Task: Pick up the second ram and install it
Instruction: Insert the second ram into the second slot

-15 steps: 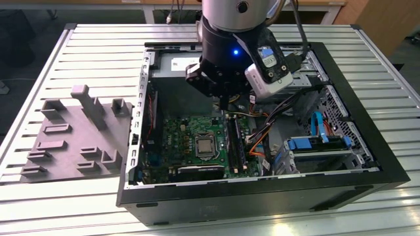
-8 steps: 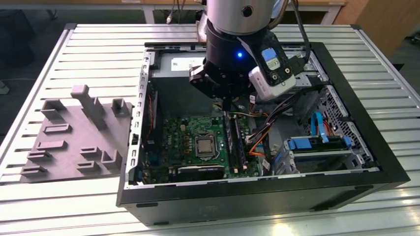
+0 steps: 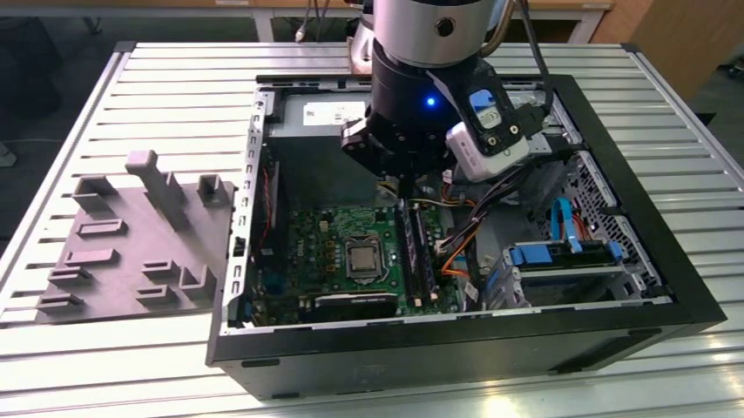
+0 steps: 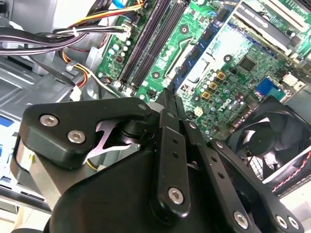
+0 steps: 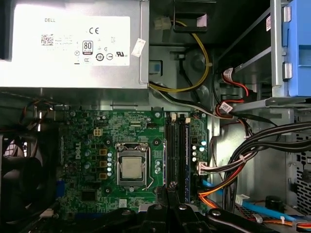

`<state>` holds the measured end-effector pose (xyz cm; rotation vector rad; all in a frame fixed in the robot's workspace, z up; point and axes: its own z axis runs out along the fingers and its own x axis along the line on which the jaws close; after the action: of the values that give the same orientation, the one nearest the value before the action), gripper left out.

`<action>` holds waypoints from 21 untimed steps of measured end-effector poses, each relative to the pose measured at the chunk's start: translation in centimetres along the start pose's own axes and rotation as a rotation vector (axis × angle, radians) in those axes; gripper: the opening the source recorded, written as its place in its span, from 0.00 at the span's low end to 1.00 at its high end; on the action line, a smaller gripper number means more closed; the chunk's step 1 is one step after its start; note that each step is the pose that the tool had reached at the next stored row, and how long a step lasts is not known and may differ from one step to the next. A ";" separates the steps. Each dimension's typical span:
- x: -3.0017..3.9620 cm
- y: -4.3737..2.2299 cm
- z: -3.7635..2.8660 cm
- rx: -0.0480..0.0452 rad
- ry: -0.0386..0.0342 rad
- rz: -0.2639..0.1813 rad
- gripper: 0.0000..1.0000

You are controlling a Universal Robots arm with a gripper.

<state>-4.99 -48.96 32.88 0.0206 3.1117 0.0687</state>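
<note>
My gripper (image 3: 392, 185) hangs inside the open computer case (image 3: 651, 287), just above the far end of the memory slots (image 3: 415, 252) on the green motherboard (image 3: 331, 231). Its fingers (image 4: 168, 99) are pressed together and hold a thin memory stick between them. Long dark strips stand in the slots (image 4: 148, 46) in both wrist views, beside the processor socket (image 5: 132, 167). I cannot tell whether one of these strips is a memory stick or a bare slot. The gripper (image 5: 171, 191) tips point down.
A grey moulded fixture (image 3: 134, 248) with upright holders lies on the slatted table at the exterior view's left. Inside the case are the power supply (image 5: 73, 46), bundled cables (image 5: 233, 165), a blue drive bay (image 3: 558, 252) and a fan (image 4: 272, 136).
</note>
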 end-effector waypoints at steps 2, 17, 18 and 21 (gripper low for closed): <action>-0.06 0.00 0.08 0.0000 0.0000 0.000 0.12; -0.52 -0.02 0.60 0.0000 0.0001 0.000 0.12; -0.55 -0.02 0.63 0.0000 0.0000 0.000 0.12; -0.63 -0.02 0.74 0.0000 0.0000 0.000 0.12</action>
<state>-4.33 -48.96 32.16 0.0206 3.1117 0.0687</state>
